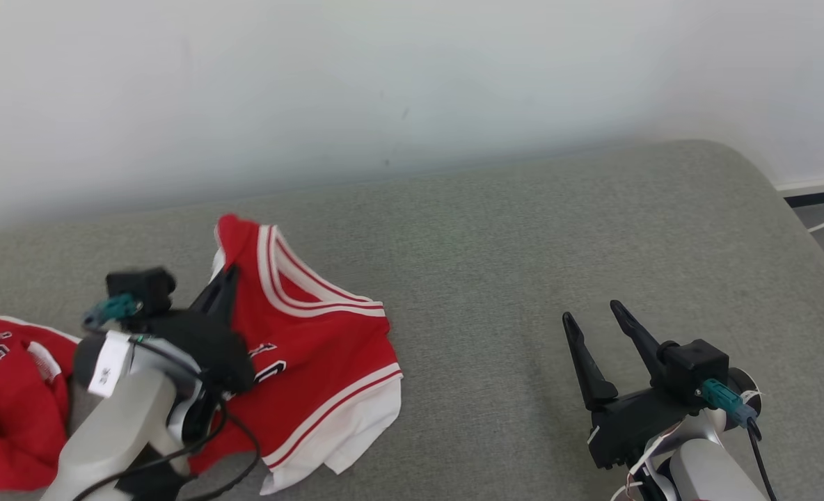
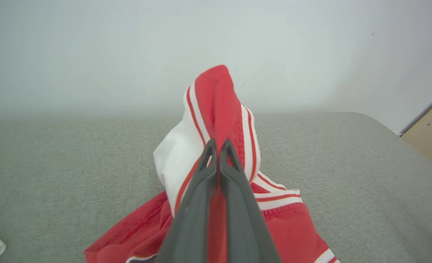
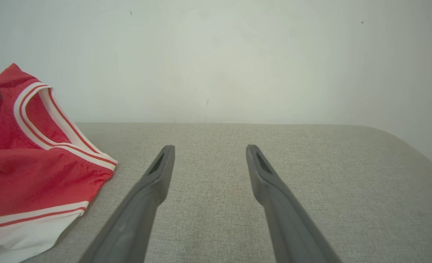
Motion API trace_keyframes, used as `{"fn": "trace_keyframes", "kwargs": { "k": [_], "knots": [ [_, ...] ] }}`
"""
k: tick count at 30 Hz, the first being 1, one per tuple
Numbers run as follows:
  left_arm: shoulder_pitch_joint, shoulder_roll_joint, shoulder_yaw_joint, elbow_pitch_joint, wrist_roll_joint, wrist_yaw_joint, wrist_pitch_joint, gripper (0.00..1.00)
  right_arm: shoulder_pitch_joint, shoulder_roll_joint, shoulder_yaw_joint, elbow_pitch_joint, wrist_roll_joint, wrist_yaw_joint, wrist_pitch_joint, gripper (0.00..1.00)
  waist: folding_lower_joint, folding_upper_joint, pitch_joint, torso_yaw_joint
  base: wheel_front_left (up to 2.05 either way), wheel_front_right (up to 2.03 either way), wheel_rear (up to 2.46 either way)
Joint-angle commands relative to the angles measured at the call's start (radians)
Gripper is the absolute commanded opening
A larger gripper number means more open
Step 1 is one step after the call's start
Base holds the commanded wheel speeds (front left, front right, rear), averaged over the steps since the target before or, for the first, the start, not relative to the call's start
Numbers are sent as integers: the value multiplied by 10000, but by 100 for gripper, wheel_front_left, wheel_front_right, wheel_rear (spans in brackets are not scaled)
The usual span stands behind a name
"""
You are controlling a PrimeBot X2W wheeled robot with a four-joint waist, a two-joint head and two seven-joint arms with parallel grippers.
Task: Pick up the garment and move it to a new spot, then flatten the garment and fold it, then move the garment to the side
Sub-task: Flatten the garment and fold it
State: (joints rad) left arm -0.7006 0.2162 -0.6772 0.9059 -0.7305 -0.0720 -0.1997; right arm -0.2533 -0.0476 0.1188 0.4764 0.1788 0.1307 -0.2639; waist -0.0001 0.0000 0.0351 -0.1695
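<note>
Left fingers (image 2: 238,204) clamp jersey (image 1: 314,341); red garment (image 1: 8,417) beside.

No text reads clearly. White lettering on the crumpled red cloth (image 1: 8,417) at the head view's left edge is cut off. Marks on the jersey (image 1: 314,348) are half hidden, and the white tag (image 1: 108,365) at lower left bears print too small to read.

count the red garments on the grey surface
2. A jersey left of centre, pinched in the left gripper; another red garment crumpled at the far left edge, partly cut off.
</note>
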Motion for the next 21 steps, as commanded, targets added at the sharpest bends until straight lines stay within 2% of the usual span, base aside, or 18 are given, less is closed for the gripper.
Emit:
{"fn": "trace_keyframes", "kwargs": {
  "k": [1,12,21],
  "knots": [
    [-290,-65,-71,1,105,-96,-43,0,-62,-53,-24,9,40,0,-8,100,1,0,-13,-157,0,0,0],
    [-1566,-809,-784,-116,418,-470,-50,0,-143,-52,-101,-102,35,-1,-8,100,1,0,254,-1000,0,0,0],
    [-2225,-1257,-1201,-413,539,-560,-377,0,-209,-49,-184,-218,63,-1,-8,100,1,0,479,-1229,0,0,0]
  ]
}}
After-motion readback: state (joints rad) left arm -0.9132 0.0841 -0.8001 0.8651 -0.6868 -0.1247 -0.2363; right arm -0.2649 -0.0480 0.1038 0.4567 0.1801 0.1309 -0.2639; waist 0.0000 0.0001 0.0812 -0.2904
